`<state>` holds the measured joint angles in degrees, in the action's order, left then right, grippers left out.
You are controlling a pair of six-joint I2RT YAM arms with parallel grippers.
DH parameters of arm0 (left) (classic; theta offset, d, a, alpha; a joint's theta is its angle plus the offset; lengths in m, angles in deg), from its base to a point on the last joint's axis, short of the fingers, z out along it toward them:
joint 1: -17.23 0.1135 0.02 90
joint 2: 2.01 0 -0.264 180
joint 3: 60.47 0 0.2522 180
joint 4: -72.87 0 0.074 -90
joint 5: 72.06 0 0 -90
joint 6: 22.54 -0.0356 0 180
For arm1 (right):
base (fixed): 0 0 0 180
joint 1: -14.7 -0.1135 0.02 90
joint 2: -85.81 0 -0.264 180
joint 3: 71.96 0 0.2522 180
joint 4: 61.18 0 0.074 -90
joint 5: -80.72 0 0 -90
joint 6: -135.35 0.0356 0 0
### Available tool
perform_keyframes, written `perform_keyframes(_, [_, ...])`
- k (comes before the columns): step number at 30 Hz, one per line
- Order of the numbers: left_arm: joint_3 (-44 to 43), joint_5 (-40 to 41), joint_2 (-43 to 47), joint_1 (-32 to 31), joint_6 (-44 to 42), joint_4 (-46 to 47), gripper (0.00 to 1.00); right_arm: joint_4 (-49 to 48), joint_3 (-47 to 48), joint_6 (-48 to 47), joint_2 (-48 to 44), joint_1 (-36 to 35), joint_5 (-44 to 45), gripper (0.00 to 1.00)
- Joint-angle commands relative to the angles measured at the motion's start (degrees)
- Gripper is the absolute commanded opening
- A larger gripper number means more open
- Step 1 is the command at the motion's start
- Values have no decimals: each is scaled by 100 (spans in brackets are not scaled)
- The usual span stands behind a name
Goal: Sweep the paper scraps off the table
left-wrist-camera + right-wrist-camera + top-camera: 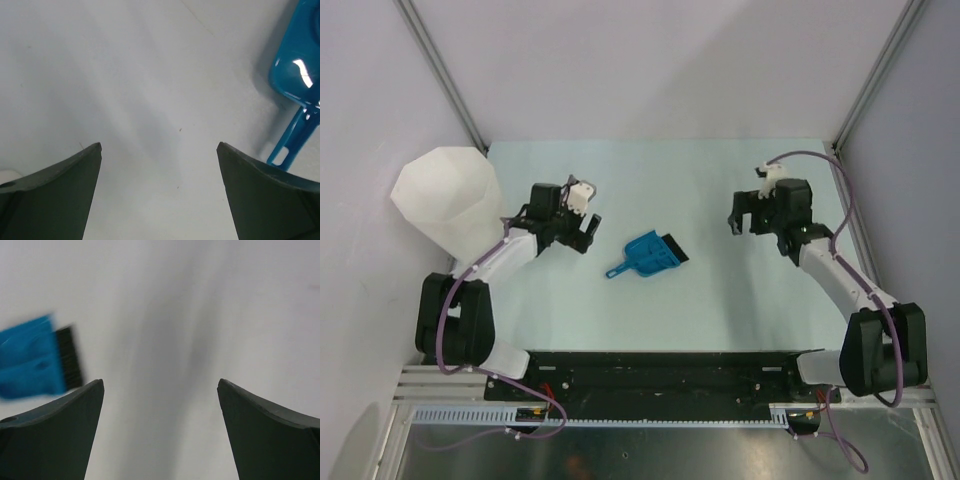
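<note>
A blue dustpan (pixel 642 256) is seen lying near the middle of the pale green tabletop (pixel 720 300), handle toward the near-left. A dark-bristled brush (pixel 675 252) appears to be nested against its right side; the join is not resolved. A white faceted bin (pixel 445 195) is placed at the left edge. The left gripper (pixel 588 235) is held just left of the dustpan and the right gripper (pixel 745 225) well to its right, jaws apart on both.

Plain grey walls (pixel 650 60), metal frame rails (pixel 442 75)
</note>
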<state>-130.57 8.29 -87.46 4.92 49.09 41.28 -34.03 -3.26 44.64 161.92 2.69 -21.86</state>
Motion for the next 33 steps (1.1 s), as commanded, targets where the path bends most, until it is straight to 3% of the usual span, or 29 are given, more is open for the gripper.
perform_keyframes(1, [824, 235, 590, 107, 281, 1498, 100, -2010, -1254, 459, -614, 137, 2363, 100])
perform_keyframes(2, [1009, 444, 747, 107, 368, 1762, 100, -2964, -1545, 379, -746, 155, 2644, 100])
perform_keyframes(6, [2141, 771, 978, 107, 571, 3877, 100, -4439, -2636, 159, -1055, 234, 3050, 100])
perform_keyframes(10, [2574, 1087, 767, 115, 782, 4717, 100, -5230, -3381, 89, -976, 322, 3296, 100])
perform_keyframes(15, [3425, 1168, 1011, 150, 642, 5997, 100, -7279, -4412, -114, -713, 331, 3384, 100])
perform_keyframes(20, [4234, 1229, 1399, 186, 685, 7167, 100, -8602, -4790, -201, 251, 348, 3104, 100])
perform_keyframes(24, [4622, 1264, 1601, 212, 738, 7749, 100, -9169, -4651, -272, 1010, 401, 2857, 100])
perform_keyframes(26, [4858, 1412, 1628, 256, 826, 8152, 100, -8679, -4606, -167, 809, 427, 2831, 100])
perform_keyframes(30, [5404, 1546, 1383, 282, 949, 9427, 100, -8845, -4589, -166, 853, 515, 2699, 100])
perform_keyframes(33, [5212, 1536, 970, 379, 1019, 9464, 100, -8677, -4562, -149, 843, 533, 2708, 100])
